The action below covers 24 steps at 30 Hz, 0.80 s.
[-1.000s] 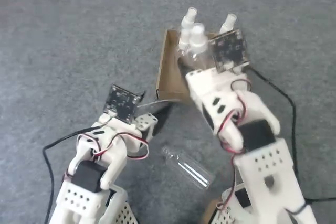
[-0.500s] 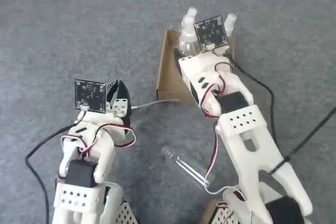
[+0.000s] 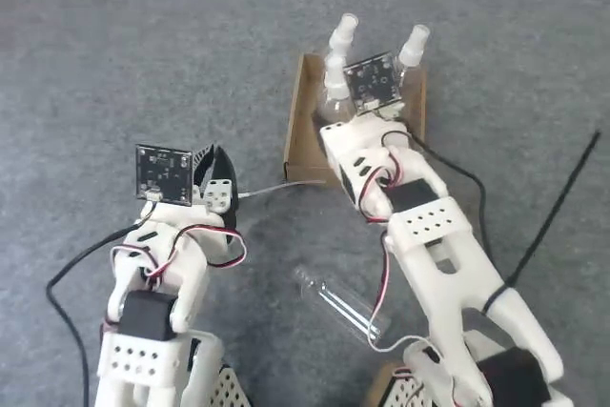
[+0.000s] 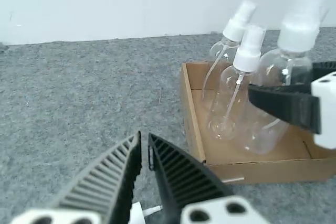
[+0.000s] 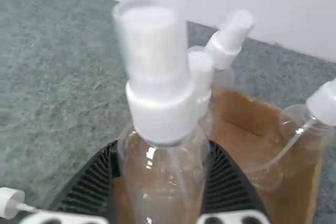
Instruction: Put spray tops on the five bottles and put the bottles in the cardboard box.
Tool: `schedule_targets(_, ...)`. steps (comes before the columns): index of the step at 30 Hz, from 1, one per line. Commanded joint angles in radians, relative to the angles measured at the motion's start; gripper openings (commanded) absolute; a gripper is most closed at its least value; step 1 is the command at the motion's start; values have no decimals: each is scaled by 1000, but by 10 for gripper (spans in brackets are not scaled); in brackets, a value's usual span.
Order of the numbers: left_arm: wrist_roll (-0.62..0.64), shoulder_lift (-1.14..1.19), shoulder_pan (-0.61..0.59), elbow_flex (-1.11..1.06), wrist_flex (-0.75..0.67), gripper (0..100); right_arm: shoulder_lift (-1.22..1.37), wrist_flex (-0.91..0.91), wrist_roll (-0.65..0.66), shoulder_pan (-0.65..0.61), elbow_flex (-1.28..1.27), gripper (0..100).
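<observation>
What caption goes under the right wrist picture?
Right gripper holds a spray-topped bottle at the cardboard box.

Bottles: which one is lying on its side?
The capless bottle, flat on the grey carpet outside the cardboard box. The other bottles stand upright at the box, each wearing a white spray top.

Clear bottle (image 5: pixel 157 192) with white spray top, upright in my right gripper (image 5: pixel 160 157), inside the open cardboard box (image 3: pixel 303 131). Three other capped bottles (image 5: pixel 294 145) stand in the box too. Fifth bottle (image 3: pixel 341 305), topless, lies on its side on the grey carpet. Loose spray top (image 5: pixel 6 202) with dip tube lies near the box.
</observation>
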State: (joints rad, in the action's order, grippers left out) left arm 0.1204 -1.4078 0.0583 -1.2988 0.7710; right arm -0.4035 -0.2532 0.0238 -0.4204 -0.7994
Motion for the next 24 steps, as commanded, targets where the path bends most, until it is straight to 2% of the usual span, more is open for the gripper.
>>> schedule_targets(1, 12, 3, -5, 7, -32, 12, -10, 12, 12, 39, 11, 6)
schedule_targets(4, 12, 3, -5, 7, -32, 12, -12, -35, 14, 77, 12, 6)
schedule_targets(12, 12, 3, -5, 5, -32, 13, -13, -79, 8, 76, 12, 6)
schedule_targets(24, 12, 8, -5, 5, -34, 13, -8, -39, 3, -45, 6, 6)
